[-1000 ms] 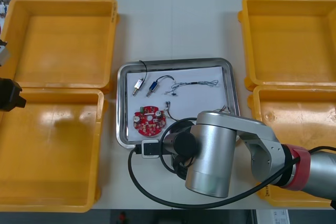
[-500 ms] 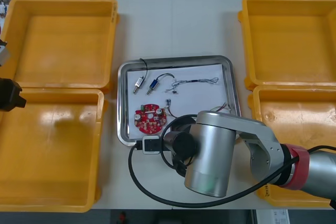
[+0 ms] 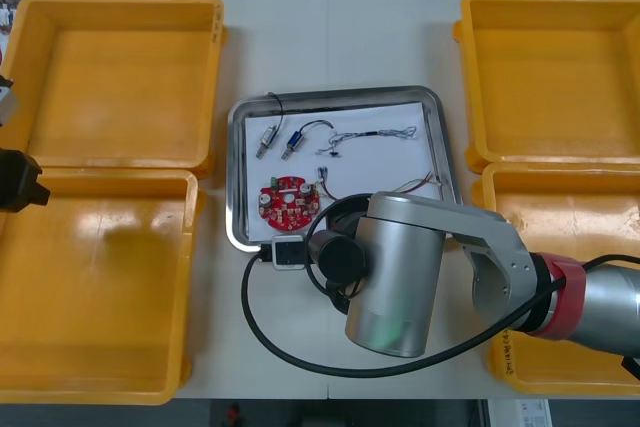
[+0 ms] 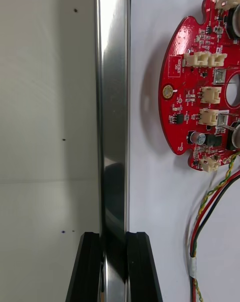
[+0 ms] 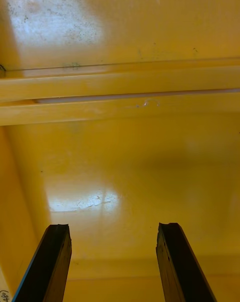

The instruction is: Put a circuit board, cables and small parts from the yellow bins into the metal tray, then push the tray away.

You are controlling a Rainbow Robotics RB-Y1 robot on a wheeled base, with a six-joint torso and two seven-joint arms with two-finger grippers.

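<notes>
Four yellow bins [image 3: 120, 77], two per side. One metal tray [image 3: 335, 95]. One red circuit board [image 3: 285, 201]. Two small metal parts [image 3: 268, 139]. About three cables [image 3: 380, 133]; the exact count is hard to tell.

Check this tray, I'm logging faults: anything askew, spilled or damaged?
The tray sits slightly turned against the bins, its near rim clamped in the right end effector; the left end effector hangs over a bin. Board, cables and small parts lie inside; no damage.
</notes>
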